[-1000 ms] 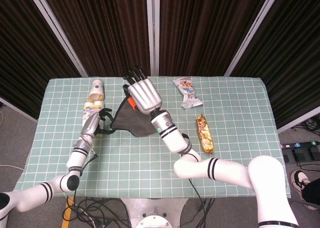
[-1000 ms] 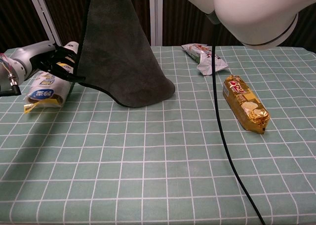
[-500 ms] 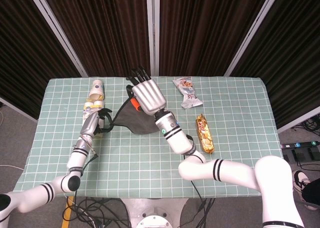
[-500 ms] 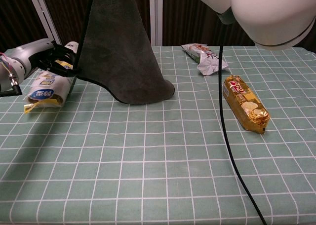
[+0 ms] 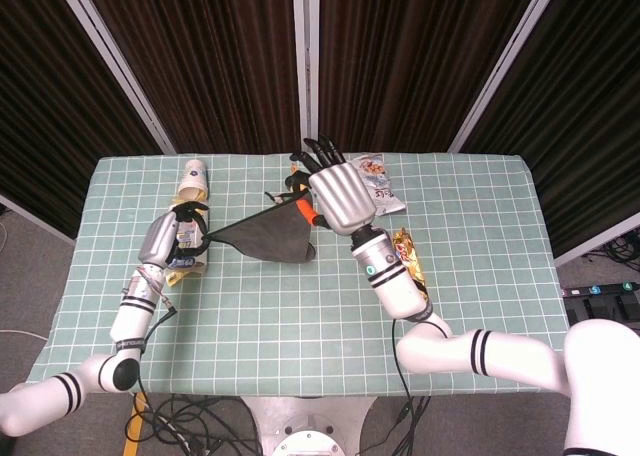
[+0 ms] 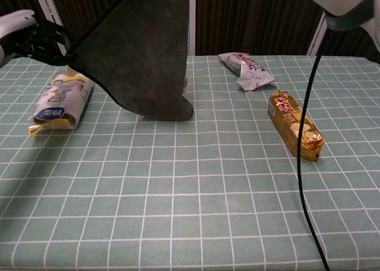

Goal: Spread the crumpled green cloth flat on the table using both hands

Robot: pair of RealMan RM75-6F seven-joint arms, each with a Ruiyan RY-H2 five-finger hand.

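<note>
From the head view we see our left hand (image 5: 165, 238) and right hand (image 5: 340, 194) each gripping the cloth (image 5: 265, 238), stretched between them above the tabletop (image 5: 300, 306); the chest view shows most of it and the left hand gripping its corner.

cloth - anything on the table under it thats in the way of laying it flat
Yes: the cloth hangs stretched between the left hand and right hand over the table. The blue-labelled snack pack under its left corner and the packet partly hidden behind the cloth might get covered.
</note>
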